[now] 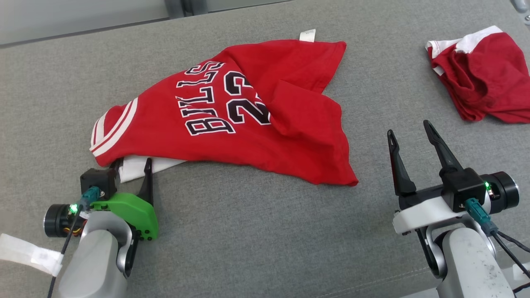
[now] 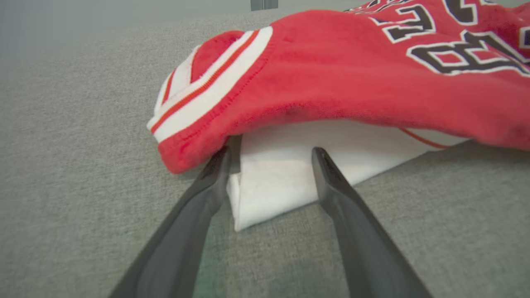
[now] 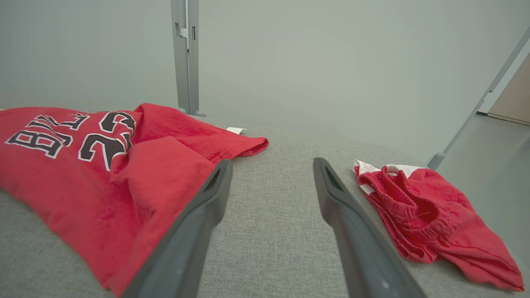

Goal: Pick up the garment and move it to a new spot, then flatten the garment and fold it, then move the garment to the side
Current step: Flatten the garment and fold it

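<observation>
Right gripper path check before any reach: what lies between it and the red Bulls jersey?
Bare grey fabric surface between right gripper and red Bulls jersey, seen in the head view.

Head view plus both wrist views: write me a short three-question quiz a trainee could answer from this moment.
1. True or false: the right gripper is shut on the red jersey.
2. The open left gripper has its fingertips at which part of the jersey? A) the striped end with the white layer under it; B) the far edge; C) the middle fold.
3. What lies on the grey surface off to the jersey's right in the head view?
Key: 1 false, it stands open and clear of the cloth. 2 A. 3 a crumpled red garment with white trim.
</observation>
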